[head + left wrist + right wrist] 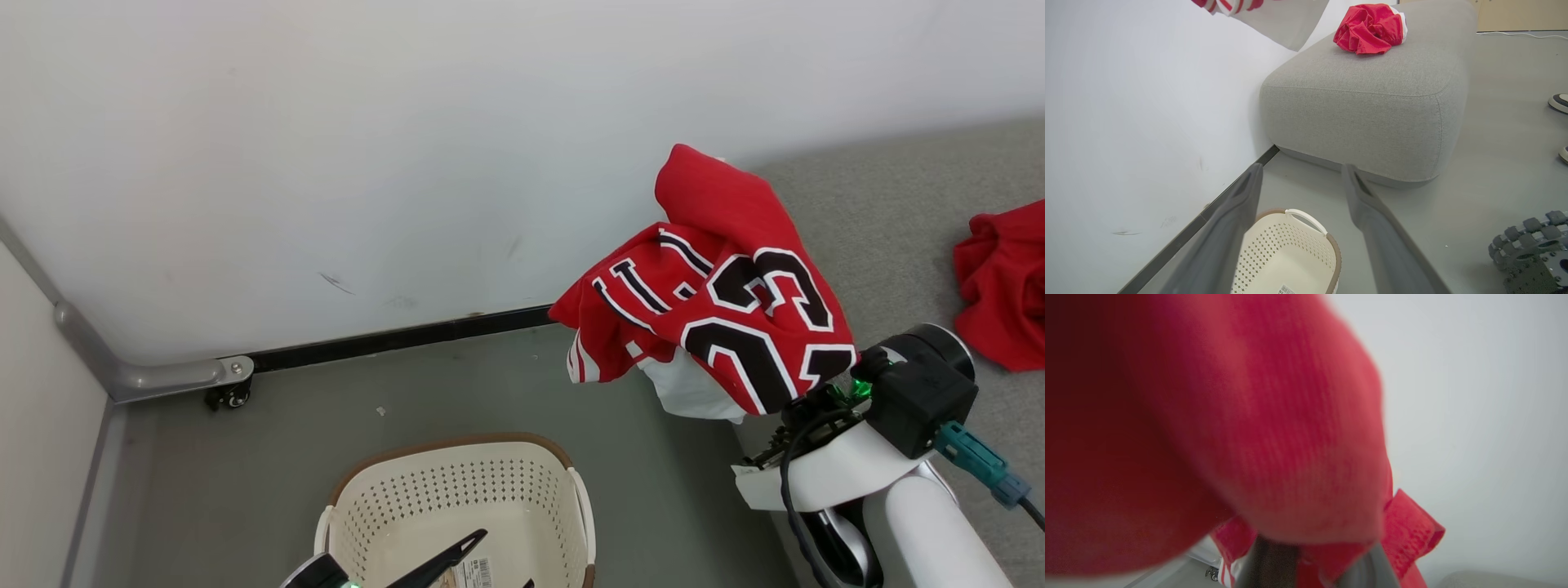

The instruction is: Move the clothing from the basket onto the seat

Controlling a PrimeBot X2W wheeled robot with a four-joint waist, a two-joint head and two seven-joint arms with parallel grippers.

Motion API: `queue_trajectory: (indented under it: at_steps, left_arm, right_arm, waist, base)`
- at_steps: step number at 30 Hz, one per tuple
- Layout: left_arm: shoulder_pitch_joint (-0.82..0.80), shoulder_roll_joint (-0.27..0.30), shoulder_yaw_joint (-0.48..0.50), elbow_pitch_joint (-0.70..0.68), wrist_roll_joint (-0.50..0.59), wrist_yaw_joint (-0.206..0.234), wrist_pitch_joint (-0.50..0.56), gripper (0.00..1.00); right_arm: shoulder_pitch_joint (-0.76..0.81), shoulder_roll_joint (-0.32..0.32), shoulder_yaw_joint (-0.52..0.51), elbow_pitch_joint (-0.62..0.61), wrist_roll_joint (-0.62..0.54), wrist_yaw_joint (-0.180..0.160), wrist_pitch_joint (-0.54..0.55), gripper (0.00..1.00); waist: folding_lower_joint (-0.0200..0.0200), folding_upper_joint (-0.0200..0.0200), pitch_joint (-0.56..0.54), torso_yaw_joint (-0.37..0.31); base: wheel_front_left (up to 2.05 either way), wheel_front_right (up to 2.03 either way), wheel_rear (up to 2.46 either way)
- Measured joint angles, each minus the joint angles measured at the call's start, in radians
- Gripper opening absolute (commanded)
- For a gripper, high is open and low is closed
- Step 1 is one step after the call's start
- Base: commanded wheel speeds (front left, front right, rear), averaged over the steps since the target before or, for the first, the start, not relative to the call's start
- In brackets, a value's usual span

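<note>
The red jersey (718, 302) with black-and-white lettering is in the air, bunched and draped over the right gripper (1316, 559). It hangs against the white wall (326, 163), above the place where the floor (245, 474) meets the corner of the seat (898, 204). The jaws of this gripper are almost shut. The right wrist view is blurred by the cloth close to the lens, so I judge, not with full certainty, that they pinch a fold of the jersey. Its white lining hangs lowest, on the side toward the basket (457, 498).

The grey seat lies to the right of the jersey in the head view, and another red garment (1004, 286) lies crumpled on it, well apart. The carry must go leftward over the basket before letting go.

The basket stands on the floor with its label showing and looks empty. The left gripper (1302, 169) hovers above it, jaws wide, holding nothing.
</note>
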Motion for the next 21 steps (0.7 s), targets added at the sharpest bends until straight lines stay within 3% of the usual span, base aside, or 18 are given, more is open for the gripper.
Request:
queue_trajectory:
  at_steps: [21]
  left_arm:
    - [-0.011,-0.026,-0.018,0.012,0.001,-0.018,0.000,1.00]
  right_arm:
    - [0.037,0.000,-0.081,-0.022,-0.040,0.000,0.000,0.00]
  waist:
    - [0.0000,0.0000,0.018,-0.057]
  base:
    - [0.00,0.00,0.00]
